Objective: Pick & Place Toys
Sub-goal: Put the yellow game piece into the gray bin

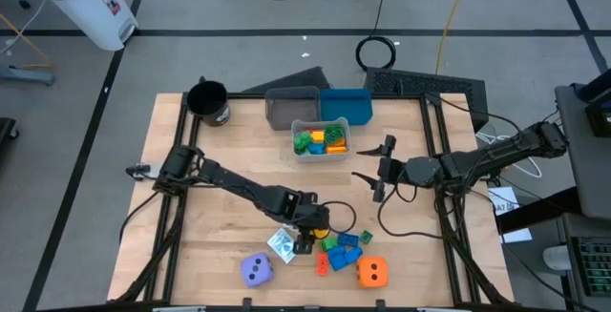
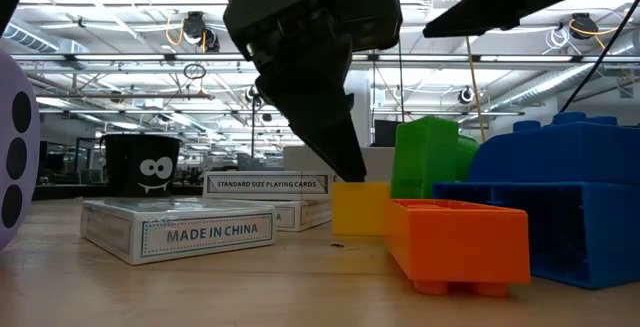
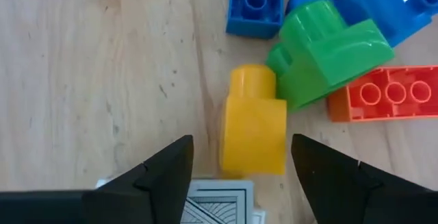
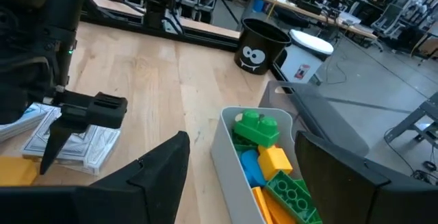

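Observation:
A yellow block [image 3: 252, 125] lies on the wooden table [image 1: 220, 207], at the near middle. My left gripper [image 3: 243, 162] comes slanting down over it, open, one finger on each side of the block with a gap at both. Beside the block lie green [image 3: 328, 53], blue [image 3: 254, 5] and orange [image 3: 387, 94] blocks, and white card packs [image 2: 180, 229] rest flat close by. A purple die [image 1: 256, 270] and an orange die [image 1: 372, 272] sit near the front edge. My right gripper [image 1: 372, 171] hangs open in the air right of centre, empty.
A clear bin [image 1: 321, 142] with several coloured blocks stands at the far middle, behind it a grey bin [image 1: 291, 107] and a blue bin [image 1: 346, 105]. A black cup [image 1: 208, 100] stands at the far left corner. Bare wood lies left of the card packs.

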{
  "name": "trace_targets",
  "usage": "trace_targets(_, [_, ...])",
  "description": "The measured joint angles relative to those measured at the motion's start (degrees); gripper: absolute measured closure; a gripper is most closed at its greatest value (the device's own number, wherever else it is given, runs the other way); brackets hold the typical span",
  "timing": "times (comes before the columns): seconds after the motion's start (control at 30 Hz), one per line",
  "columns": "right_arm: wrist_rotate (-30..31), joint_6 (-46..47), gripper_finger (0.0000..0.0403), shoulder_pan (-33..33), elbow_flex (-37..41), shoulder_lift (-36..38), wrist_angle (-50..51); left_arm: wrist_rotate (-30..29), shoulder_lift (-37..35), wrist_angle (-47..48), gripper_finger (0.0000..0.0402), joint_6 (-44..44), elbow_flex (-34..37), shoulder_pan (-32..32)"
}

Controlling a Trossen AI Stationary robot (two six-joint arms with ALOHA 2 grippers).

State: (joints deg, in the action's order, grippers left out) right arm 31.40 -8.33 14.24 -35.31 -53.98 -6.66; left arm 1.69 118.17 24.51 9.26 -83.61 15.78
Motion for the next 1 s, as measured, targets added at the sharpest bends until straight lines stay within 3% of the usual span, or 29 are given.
trace_targets(0.63, [0.01,1.85,0.0147,0.0,-0.07,0.02,1.26,2.65,4.26,-3.1,0.0154,-1.48,-0.07,-0.66])
trace_targets(0.73, [0.02,1.85,0.0147,0.0,-0.07,0.02,1.2,1.69,4.26,-3.21,0.0174,-2.78,-0.07,-0.66])
trace_targets(0.93, [0.02,1.8,0.0147,0.0,-0.07,0.02,1.27,-0.69,3.37,-2.89,0.026,-3.59,0.03,-1.49])
trace_targets(1.0, [0.02,1.78,0.0147,0.0,-0.07,0.02,1.27,-1.8,2.03,-2.44,0.0268,-3.6,0.08,-2.0])
